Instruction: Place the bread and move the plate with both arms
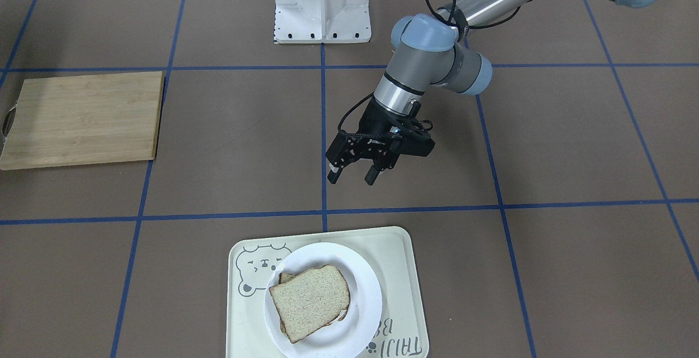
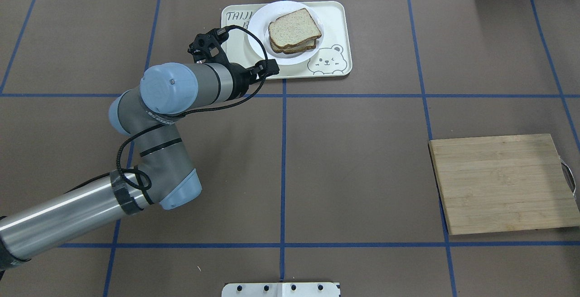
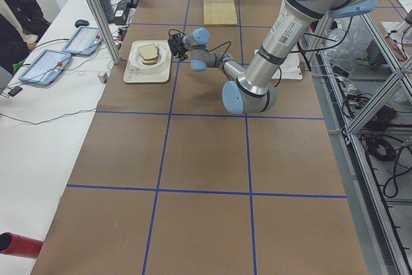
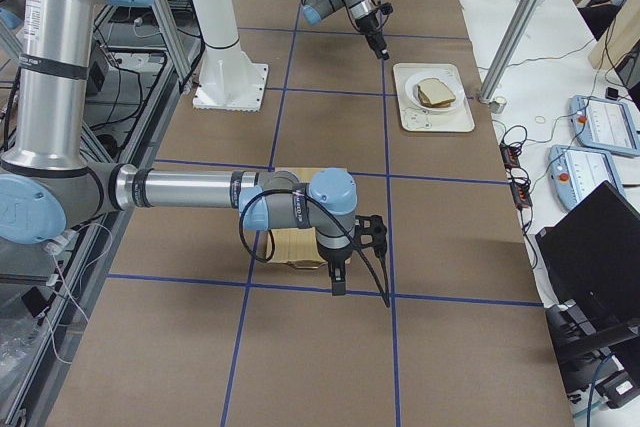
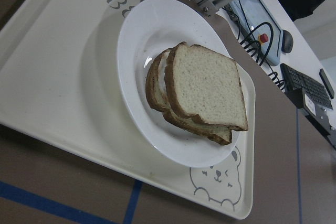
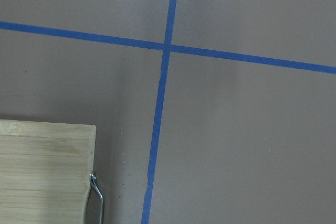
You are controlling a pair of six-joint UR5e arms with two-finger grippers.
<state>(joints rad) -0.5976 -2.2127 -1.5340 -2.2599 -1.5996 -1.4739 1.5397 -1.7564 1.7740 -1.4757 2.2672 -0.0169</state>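
Left tool [image 1: 352, 177]: its 2 black fingers [image 1: 333, 175] are standing apart and are gripping nothing. The tool is hanging above the brown desk [image 1: 573, 139], pointing down and towards the far edge. It is stopping short of the tray on the robot's side and is touching neither tray nor plate. The left arm [image 1: 431, 63] is reaching in from the robot's left with its wrist bent.

The bread [image 1: 310, 295] is lying flat on the plate [image 1: 367, 298] as the top of a small stack. A lower slice [image 5: 156, 77] is showing beneath it along 2 edges in the left wrist view. The plate is sitting on the cream tray [image 1: 401, 270] with the bear drawing, covering part of the drawing. The tray is resting at the far edge of the desk, near the middle of its width.

Right tool [image 4: 340, 272]: it is appearing only in the right side view, so I cannot tell whether its fingers are apart or together. It is pointing down at the end of the right arm [image 4: 190, 190], well above the desk. It is hanging beside the wooden cutting board [image 2: 503, 184], which is lying on the right half of the desk, well apart from the tray. The right wrist camera is showing 1 corner of that board, its wire handle [image 6: 97, 192] and 2 crossing blue tape lines [image 6: 157, 119].
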